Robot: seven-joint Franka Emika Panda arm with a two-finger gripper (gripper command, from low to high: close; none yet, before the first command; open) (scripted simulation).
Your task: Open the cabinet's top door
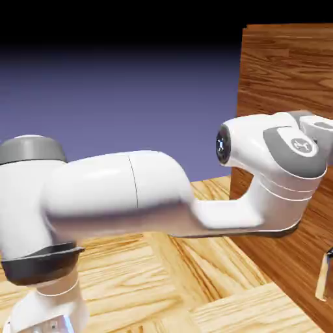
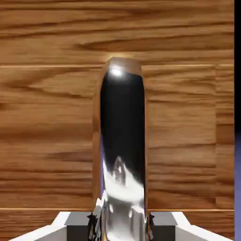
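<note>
The cabinet [image 1: 286, 65] of reddish-brown wood stands at the exterior view's right, and my arm [image 1: 130, 192] reaches across to its front at the height of the upper panel. My hand runs off that view's right edge, so the fingers do not show there. In the hand view the top door [image 2: 47, 117] fills the picture. Its shiny silver bar handle [image 2: 122, 141] rises from the bottom middle. My gripper [image 2: 122, 225] is shut on this handle, with a grey fingertip [image 2: 77, 225] pressed against each side of the bar.
A second metal handle [image 1: 323, 276] sits on the lower panel, low at the exterior view's right edge. Light wood planks [image 1: 162, 273] form the floor under the arm. A strip of blue backdrop [image 2: 237, 117] shows past the door's right edge in the hand view.
</note>
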